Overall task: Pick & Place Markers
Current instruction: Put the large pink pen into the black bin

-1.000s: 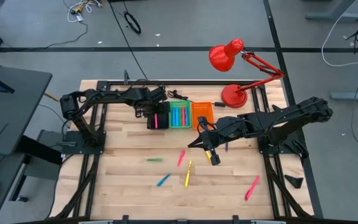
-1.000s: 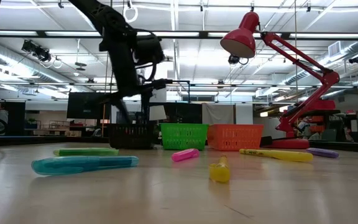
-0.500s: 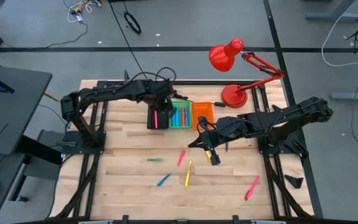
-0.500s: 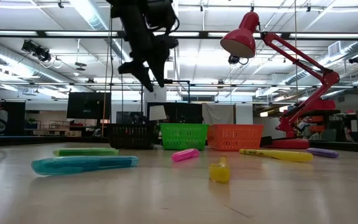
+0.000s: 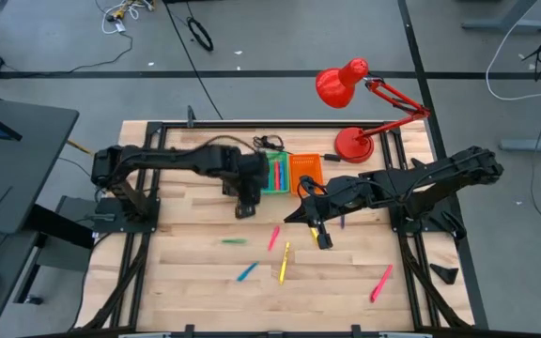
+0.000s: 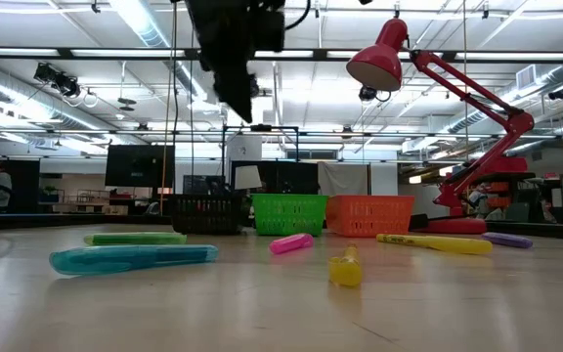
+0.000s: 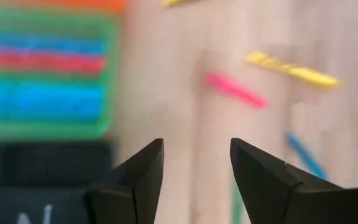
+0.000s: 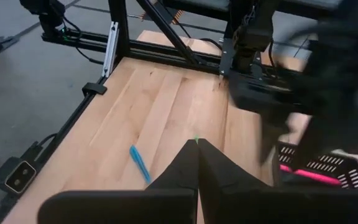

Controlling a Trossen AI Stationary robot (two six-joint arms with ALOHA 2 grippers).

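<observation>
Wooden tabletop [image 5: 186, 272] carried loose markers [image 5: 273, 238] scattered mid-surface, others lying in the green bin [image 5: 272, 175]. Left hand [image 5: 246, 208] hung just in front of the black bin [image 6: 201, 214], fingers [image 7: 143, 176] spread, empty. Right hand [image 5: 322, 240] waited over the middle, near a yellow marker [image 5: 285, 262], fingers [image 8: 191, 167] pressed together, nothing visible between them.
</observation>
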